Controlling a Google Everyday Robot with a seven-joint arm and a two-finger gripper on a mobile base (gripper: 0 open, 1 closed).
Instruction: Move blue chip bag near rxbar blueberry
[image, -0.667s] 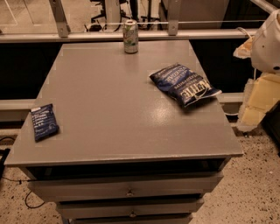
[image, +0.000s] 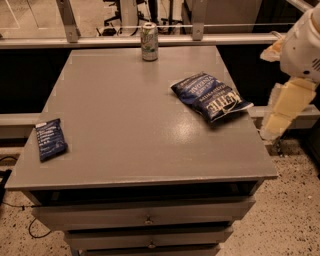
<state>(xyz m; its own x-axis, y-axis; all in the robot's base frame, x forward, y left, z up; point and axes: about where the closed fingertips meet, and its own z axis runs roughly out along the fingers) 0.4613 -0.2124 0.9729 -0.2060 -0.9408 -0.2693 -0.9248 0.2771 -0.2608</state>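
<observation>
Nothing of the task is done yet. The bag (image: 211, 96) lies on the right part of the surface (image: 130, 135), well apart from the bar (image: 50, 139) at the left edge. The end effector (image: 284, 110) hangs beside the right edge, away from the bag. It is fully open.

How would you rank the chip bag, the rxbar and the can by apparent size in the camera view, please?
1. chip bag, clearly largest.
2. rxbar and can: they look alike, and the can stands farther back, so I won't rank them.
The gripper hangs right of the table.
</observation>
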